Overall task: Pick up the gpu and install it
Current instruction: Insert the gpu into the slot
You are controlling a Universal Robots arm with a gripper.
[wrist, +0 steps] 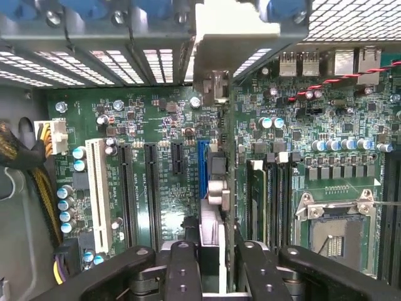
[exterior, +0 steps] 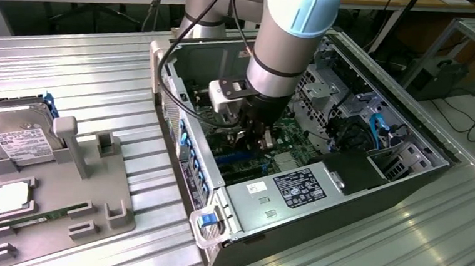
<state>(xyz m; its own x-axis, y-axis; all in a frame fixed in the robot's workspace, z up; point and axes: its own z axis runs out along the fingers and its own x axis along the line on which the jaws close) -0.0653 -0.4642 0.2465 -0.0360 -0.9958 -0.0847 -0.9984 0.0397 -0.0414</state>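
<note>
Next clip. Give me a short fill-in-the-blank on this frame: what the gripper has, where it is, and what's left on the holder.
1. The gripper is shut on the ____, seen edge-on in the wrist view.
2. The arm reaches down into the open computer ____, above the motherboard.
3. The card stands over the ____-coloured slot.
4. On the grey holder outside, the silver ____ stands with its white label showing.

Missing words: gpu; case; blue; hard drive

An open computer case (exterior: 318, 176) lies on a ribbed metal worktop (exterior: 74, 77); beside it, a grey holder (exterior: 58, 189) carries a hard drive (exterior: 16, 133), CPU (exterior: 13, 197) and memory stick (exterior: 39, 218).
</note>
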